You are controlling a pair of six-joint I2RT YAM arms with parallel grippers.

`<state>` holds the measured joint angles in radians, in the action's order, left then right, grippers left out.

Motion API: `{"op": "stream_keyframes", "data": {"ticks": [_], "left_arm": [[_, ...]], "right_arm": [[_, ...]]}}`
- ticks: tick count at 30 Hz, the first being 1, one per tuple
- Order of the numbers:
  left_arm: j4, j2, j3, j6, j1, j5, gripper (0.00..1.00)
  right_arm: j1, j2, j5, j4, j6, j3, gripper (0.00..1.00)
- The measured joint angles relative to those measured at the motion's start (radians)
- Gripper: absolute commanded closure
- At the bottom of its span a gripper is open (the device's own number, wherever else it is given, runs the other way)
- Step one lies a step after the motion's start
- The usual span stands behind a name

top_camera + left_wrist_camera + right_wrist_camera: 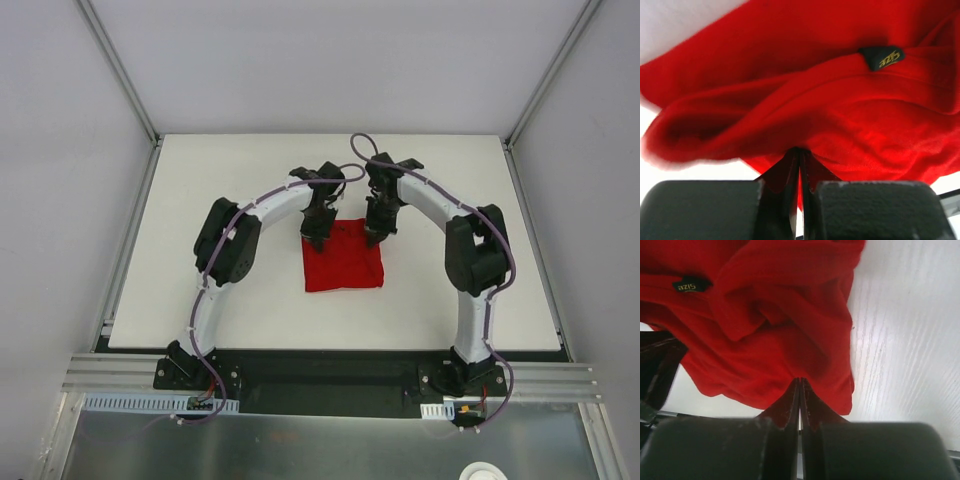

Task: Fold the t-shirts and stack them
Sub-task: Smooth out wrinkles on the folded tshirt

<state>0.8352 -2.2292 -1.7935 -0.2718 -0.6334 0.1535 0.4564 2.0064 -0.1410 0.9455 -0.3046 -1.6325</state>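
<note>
The red t-shirt lies bunched in a rough square on the white table, in the middle. My left gripper is shut on its far left edge; in the left wrist view the red cloth hangs from the closed fingertips and a black size label shows. My right gripper is shut on the far right edge; in the right wrist view the cloth hangs from the closed tips, with the label at upper left.
The white table has grey walls on three sides and a metal rail along the near edge. Both arms arch inward over the table's middle.
</note>
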Motion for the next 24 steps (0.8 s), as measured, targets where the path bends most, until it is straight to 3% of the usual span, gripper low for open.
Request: {"op": "stream_keyframes", "data": {"ticks": [12, 24], "left_arm": [[0.012, 0.064, -0.092, 0.001, 0.053, -0.015, 1.00], [0.005, 0.040, -0.144, -0.007, 0.066, 0.007, 1.00]], "right_arm": [[-0.001, 0.098, -0.016, 0.011, 0.022, -0.259, 0.99], [-0.003, 0.181, -0.023, 0.025, 0.034, -0.247, 0.99]]}}
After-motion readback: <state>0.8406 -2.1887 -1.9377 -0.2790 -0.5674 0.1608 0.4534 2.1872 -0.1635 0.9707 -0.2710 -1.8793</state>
